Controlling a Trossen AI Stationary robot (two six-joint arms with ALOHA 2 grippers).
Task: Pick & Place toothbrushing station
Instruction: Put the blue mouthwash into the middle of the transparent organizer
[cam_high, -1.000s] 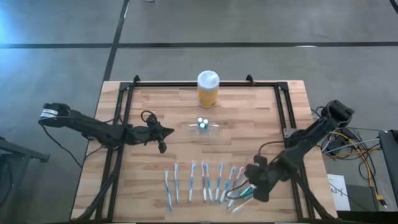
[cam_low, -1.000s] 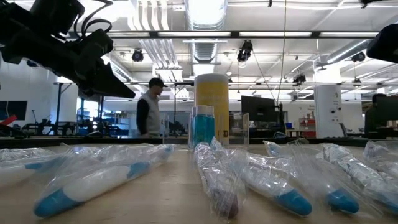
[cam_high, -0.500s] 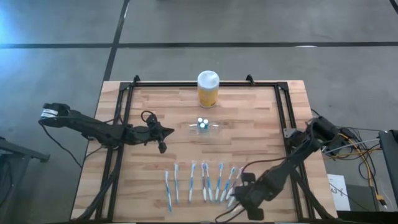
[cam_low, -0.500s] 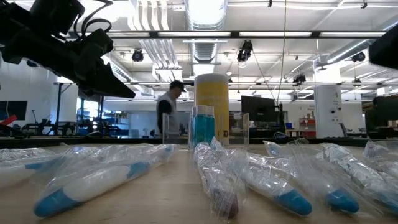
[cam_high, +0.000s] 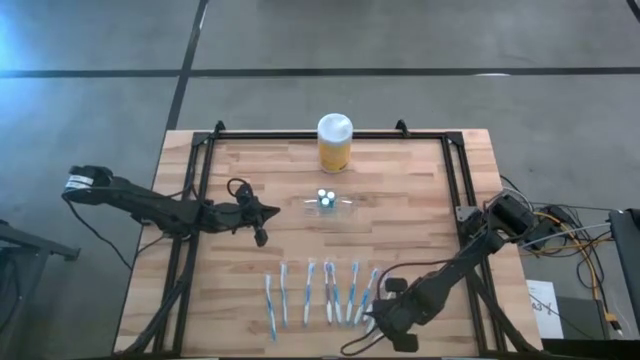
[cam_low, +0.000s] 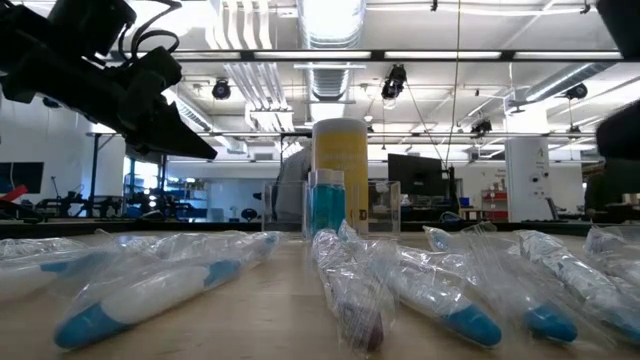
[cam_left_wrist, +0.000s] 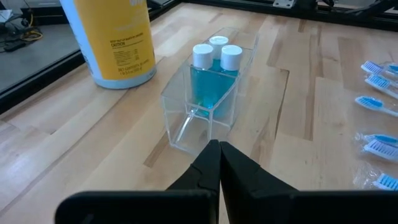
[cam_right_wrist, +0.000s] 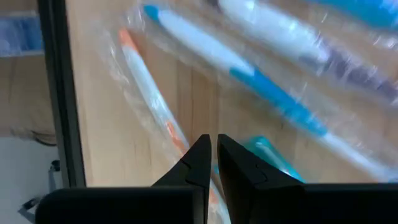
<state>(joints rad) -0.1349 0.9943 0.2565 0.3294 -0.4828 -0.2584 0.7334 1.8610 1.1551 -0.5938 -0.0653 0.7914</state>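
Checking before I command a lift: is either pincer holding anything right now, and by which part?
Nothing is held. The left pincer is shut and empty, short of the toothbrushing station. The right pincer is shut above the wrapped toothbrushes, gripping none.

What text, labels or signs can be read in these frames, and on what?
Yellow jar: "CAUTION" heads a block of small black print; the lines under it are too small to read.
Top of the jar: parts of large white letters, cut off, unreadable.
Blue bottles in the clear holder: no readable label.
Wrapped toothbrushes: no readable print.
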